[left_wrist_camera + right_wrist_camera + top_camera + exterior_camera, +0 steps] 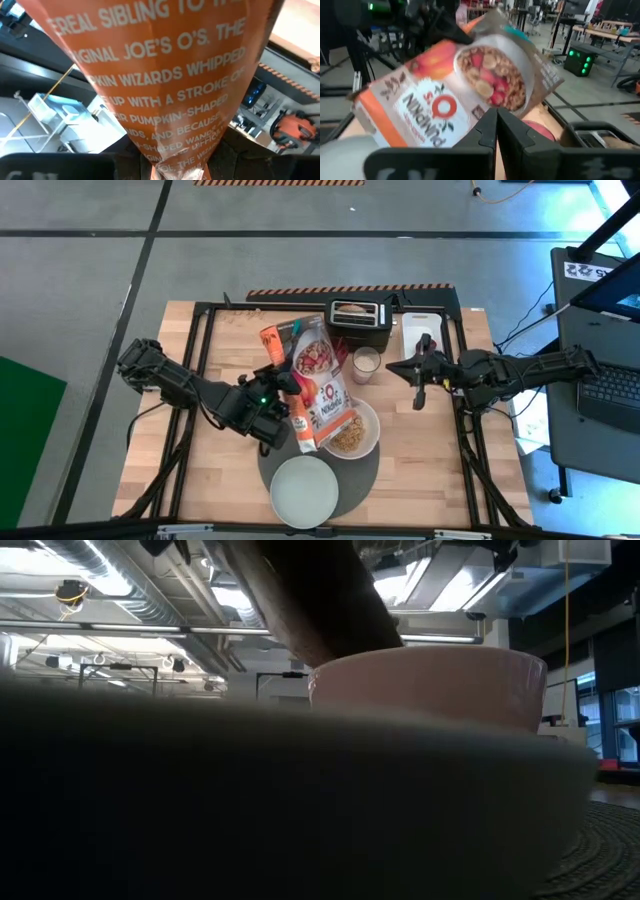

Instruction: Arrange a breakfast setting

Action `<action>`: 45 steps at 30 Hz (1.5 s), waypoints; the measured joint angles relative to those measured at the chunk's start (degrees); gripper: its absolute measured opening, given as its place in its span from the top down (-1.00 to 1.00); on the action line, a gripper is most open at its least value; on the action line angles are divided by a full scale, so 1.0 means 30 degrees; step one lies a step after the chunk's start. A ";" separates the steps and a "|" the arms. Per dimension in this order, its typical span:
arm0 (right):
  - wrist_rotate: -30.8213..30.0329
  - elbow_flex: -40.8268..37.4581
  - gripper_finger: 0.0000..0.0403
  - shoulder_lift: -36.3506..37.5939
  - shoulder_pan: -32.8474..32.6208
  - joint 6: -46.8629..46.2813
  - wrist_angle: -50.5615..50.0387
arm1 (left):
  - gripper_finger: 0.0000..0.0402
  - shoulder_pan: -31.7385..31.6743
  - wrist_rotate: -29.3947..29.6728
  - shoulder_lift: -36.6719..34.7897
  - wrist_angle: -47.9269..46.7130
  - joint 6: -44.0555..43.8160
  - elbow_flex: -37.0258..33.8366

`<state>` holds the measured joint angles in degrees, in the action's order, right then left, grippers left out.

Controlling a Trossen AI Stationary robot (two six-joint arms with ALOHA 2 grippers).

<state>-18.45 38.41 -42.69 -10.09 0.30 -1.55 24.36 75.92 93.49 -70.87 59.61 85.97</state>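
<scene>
Left gripper beside white bowl (cereal-filled).

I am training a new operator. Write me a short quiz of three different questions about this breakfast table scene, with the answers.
1. True or false: the white bowl already holds cereal.
2. Which gripper holds the cereal box? A) left gripper B) right gripper C) neither
3. Fill in: the mint-green plate lies on the dark-grey ____.

Key:
1. True; brown cereal lies in the bowl.
2. A; the left gripper clamps the tilted box over the bowl, while the right gripper moves, shut, beside the glass, near the toaster.
3. placemat.
</scene>
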 joint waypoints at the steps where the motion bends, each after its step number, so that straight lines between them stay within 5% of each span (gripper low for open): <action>1: 0.0059 0.0007 0.93 -0.0228 0.0000 -0.0063 0.0530 | 0.37 -0.0014 -0.0043 0.0000 0.0085 0.0018 0.0000; 16: 0.3670 0.0471 0.93 -0.8957 0.1915 -0.0422 0.9797 | 0.37 -0.0080 -0.0284 0.0007 0.0520 0.0685 0.0000; 23: 0.7558 0.3440 0.93 -1.2667 0.2267 -0.0754 0.8804 | 0.37 -0.0340 -0.0331 0.0007 0.0674 0.0667 0.0007; 28: 0.6325 0.5465 0.93 -1.2814 0.2217 0.0718 0.7134 | 0.37 -0.0554 -0.0328 0.0007 0.0861 0.0671 0.0007; 34: 0.7260 0.8174 0.93 -1.3320 0.2635 0.2204 -0.0515 | 0.37 -0.0696 -0.0431 0.0018 0.1020 0.0707 0.0007; 39: 0.5704 0.9135 0.93 -1.3382 0.2463 0.3599 0.1972 | 0.37 -0.0713 -0.0208 0.0015 0.1072 0.0693 0.0029; 45: 0.5711 1.0267 0.97 -1.4433 0.2747 0.4121 -0.0386 | 0.37 -0.0786 -0.0414 0.0022 0.1083 0.0614 0.0015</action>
<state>-1.32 69.22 -85.99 -1.85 12.66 -2.70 22.00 74.68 93.56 -67.62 61.45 86.02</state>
